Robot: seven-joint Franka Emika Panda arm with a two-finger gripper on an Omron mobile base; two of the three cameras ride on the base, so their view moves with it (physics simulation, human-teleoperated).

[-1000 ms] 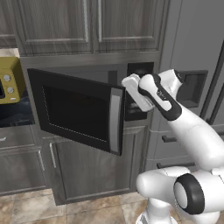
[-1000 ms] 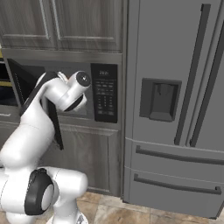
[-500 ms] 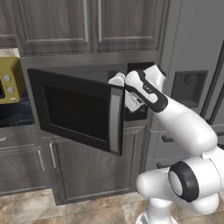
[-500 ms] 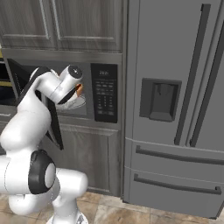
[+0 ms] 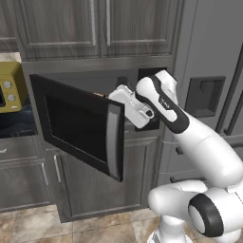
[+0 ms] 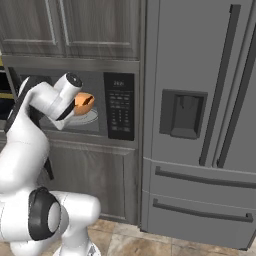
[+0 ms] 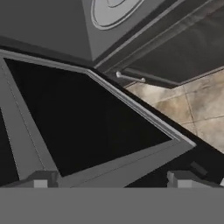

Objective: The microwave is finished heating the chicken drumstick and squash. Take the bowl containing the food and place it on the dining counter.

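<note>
Orange-tan smooth round bowl (image 6: 83, 103) sits on the white turntable (image 6: 85, 119) inside the microwave (image 6: 120, 106) at centre left of the right base view, ungrasped; contents too small to tell. Door step is still under way: the dark glass door (image 5: 80, 126) with its grey handle strip hangs swung out at centre of the left base view, and reach, grasp, and carry to the dining counter are all left. White gripper (image 7: 111, 180) has jaws spread wide, empty, near the door's top edge, over tan floor tiles (image 7: 183, 105).

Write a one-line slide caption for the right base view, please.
Robot arm pushes the microwave door wider open, with the orange bowl on the turntable behind.
</note>
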